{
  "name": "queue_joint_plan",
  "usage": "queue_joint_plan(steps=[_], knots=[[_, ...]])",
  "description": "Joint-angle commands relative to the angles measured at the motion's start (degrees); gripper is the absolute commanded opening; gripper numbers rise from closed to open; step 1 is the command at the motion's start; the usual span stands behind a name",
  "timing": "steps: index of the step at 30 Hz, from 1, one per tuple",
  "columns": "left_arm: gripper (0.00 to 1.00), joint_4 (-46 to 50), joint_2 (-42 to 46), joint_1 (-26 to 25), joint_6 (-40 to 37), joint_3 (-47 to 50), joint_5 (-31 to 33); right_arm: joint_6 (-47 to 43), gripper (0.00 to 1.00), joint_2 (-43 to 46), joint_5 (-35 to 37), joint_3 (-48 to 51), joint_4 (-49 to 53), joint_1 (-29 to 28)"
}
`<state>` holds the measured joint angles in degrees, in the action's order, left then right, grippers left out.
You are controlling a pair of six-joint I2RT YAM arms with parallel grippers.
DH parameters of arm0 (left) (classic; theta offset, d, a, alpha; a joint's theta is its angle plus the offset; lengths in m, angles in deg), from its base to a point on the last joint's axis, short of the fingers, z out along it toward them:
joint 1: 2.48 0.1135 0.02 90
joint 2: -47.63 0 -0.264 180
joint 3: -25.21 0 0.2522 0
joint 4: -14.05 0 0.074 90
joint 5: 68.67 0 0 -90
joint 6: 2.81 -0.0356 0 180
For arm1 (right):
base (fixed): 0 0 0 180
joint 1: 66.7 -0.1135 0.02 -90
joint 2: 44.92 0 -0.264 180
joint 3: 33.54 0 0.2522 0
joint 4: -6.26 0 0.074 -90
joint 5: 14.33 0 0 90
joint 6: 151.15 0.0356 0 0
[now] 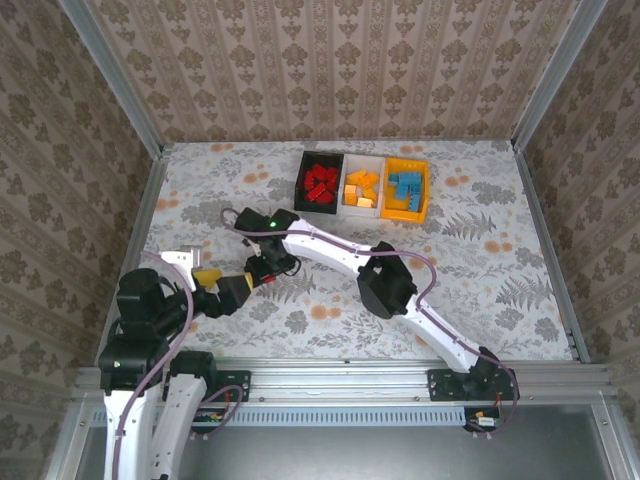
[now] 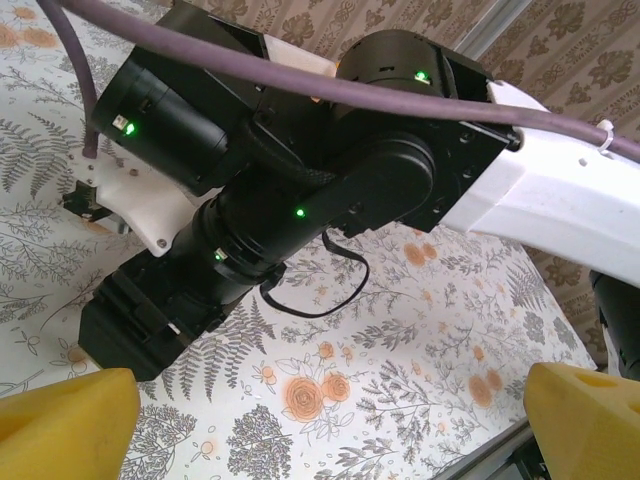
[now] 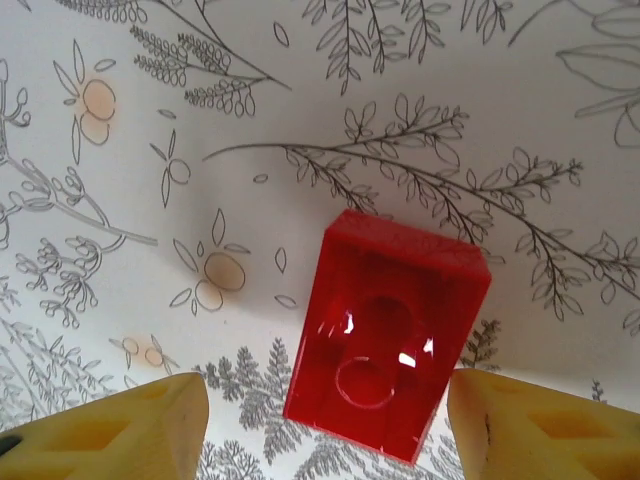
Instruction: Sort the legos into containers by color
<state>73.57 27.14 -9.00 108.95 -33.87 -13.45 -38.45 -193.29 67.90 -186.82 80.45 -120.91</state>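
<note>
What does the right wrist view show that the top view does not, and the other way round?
Right wrist view: a red brick between the right end effector's open fingers. Top view: a black tray with red bricks, a white tray with orange bricks, a yellow tray with blue bricks, and the left end effector. Both: the flowered table.

Lighting's looking bright and even; small glare spots are showing on the red brick (image 3: pixel 385 345), soft shadow falling left of it.
</note>
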Motion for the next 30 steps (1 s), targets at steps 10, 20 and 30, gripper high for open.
queue_joint_plan(steps=[10, 20, 30], knots=[[1.0, -1.36, 0.69, -0.76, -1.45, 0.58, -0.72, -0.16, 0.42, -3.89, 9.53, -4.87, 1.17, -0.11], [1.0, -1.2, 0.74, -0.68, -1.32, 0.59, -0.39, 0.47, 0.32, 4.73, 9.57, 5.85, -3.92, 0.51], [1.0, -1.27, -0.78, -0.69, -0.99, 0.85, 0.54, 9.5, 0.3, 28.79, -9.81, 42.19, -25.06, 7.33]])
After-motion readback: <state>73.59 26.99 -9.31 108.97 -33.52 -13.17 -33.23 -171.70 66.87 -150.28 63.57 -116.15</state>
